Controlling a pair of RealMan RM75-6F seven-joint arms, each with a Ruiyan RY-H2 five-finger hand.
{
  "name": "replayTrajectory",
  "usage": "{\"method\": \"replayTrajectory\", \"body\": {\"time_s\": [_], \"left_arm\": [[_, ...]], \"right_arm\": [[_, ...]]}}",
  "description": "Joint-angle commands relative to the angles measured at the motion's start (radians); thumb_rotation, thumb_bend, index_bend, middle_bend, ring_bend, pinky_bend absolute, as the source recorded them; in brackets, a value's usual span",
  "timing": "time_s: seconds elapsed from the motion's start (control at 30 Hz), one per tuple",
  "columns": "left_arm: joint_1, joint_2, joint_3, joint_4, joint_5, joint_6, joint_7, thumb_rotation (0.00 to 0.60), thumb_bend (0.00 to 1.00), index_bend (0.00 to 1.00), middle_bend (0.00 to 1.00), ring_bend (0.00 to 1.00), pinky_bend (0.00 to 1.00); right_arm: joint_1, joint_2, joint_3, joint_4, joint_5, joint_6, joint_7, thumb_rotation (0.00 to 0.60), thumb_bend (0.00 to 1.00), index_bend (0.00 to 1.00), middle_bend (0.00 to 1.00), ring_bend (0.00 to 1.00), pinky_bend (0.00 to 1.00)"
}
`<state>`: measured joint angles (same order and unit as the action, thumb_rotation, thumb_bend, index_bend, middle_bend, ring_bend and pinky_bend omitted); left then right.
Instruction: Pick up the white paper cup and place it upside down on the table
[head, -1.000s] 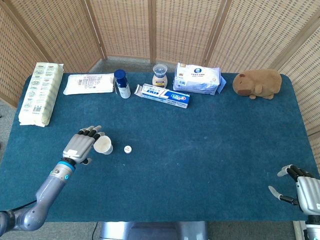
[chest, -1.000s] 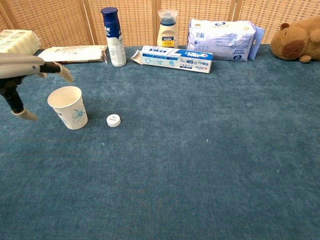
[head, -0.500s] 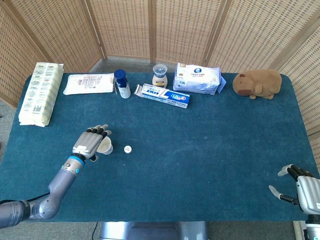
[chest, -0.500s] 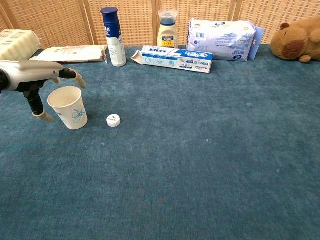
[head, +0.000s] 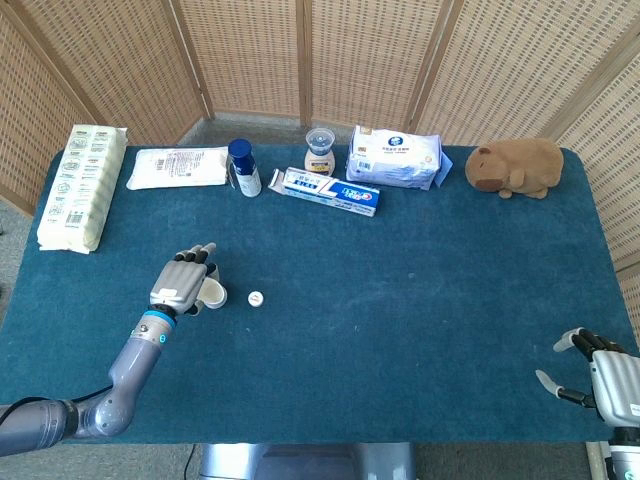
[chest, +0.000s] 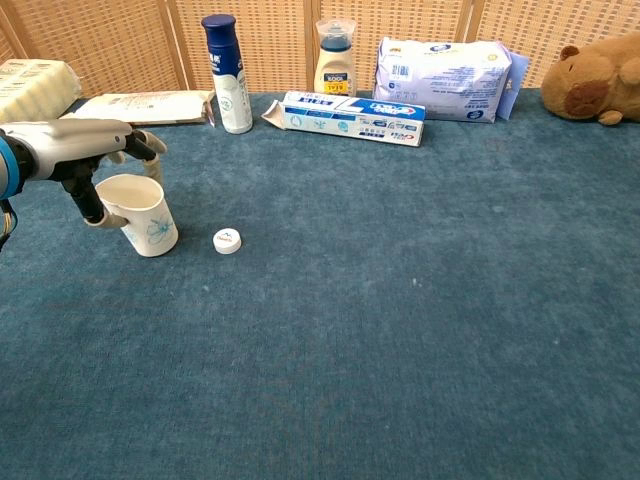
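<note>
Left hand (chest: 85, 160) advanced, fingers (chest: 105, 218) touching (upright) cup (chest: 145, 220)

1. A wide stretch of bare blue worktop (head: 420, 300) fills the centre and right of the frame, open to any pass.
2. Along the top edge stand a blue bottle (head: 242, 166), a small jar (head: 320, 152), a toothpaste box (head: 331, 190), a wipes pack (head: 396, 156) and a plush toy (head: 515, 167).
3. Two flat packs (head: 80, 185) (head: 178, 167) block the upper left.
4. A small white cap (head: 256, 299) lies just right of the white paper cup (chest: 142, 214), mid-left.
</note>
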<state>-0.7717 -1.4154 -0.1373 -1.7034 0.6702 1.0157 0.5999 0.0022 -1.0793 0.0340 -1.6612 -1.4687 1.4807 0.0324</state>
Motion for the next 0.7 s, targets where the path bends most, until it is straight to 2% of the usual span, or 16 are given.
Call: {"method": "replayTrajectory", "body": {"time_s": [0.03, 0.1, 0.27, 0.4, 0.57, 0.7], "left_arm": [[0.030, 0.007, -0.047, -0.019, -0.018, -0.023, -0.134, 0.600, 0.31, 0.43, 0.05, 0.00, 0.12], [0.052, 0.026, -0.081, -0.035, -0.038, -0.059, -0.234, 0.600, 0.31, 0.43, 0.05, 0.00, 0.12], [0.086, 0.067, -0.126, -0.046, -0.067, -0.128, -0.389, 0.600, 0.30, 0.43, 0.05, 0.00, 0.13], [0.115, 0.115, -0.156, -0.036, -0.099, -0.233, -0.530, 0.600, 0.27, 0.43, 0.05, 0.00, 0.13], [0.160, 0.147, -0.207, 0.003, -0.094, -0.360, -0.720, 0.600, 0.26, 0.43, 0.05, 0.00, 0.13], [0.175, 0.153, -0.215, 0.036, -0.053, -0.416, -0.790, 0.600, 0.24, 0.39, 0.05, 0.00, 0.13]], "right_arm": [[-0.001, -0.001, 0.000, 0.002, 0.000, 0.001, 0.002, 0.408, 0.26, 0.45, 0.37, 0.40, 0.41], [-0.001, -0.003, 0.000, 0.005, 0.000, 0.000, 0.005, 0.407, 0.26, 0.45, 0.37, 0.40, 0.41], [0.001, -0.009, 0.001, 0.012, -0.001, -0.004, 0.009, 0.408, 0.26, 0.45, 0.37, 0.40, 0.41], [0.009, -0.020, 0.002, 0.020, -0.005, -0.012, 0.009, 0.408, 0.26, 0.45, 0.37, 0.40, 0.41], [0.013, -0.024, 0.006, 0.021, -0.005, -0.014, 0.006, 0.410, 0.26, 0.45, 0.37, 0.40, 0.41], [0.015, -0.025, 0.007, 0.019, -0.004, -0.016, 0.004, 0.409, 0.26, 0.45, 0.37, 0.40, 0.41]]}}
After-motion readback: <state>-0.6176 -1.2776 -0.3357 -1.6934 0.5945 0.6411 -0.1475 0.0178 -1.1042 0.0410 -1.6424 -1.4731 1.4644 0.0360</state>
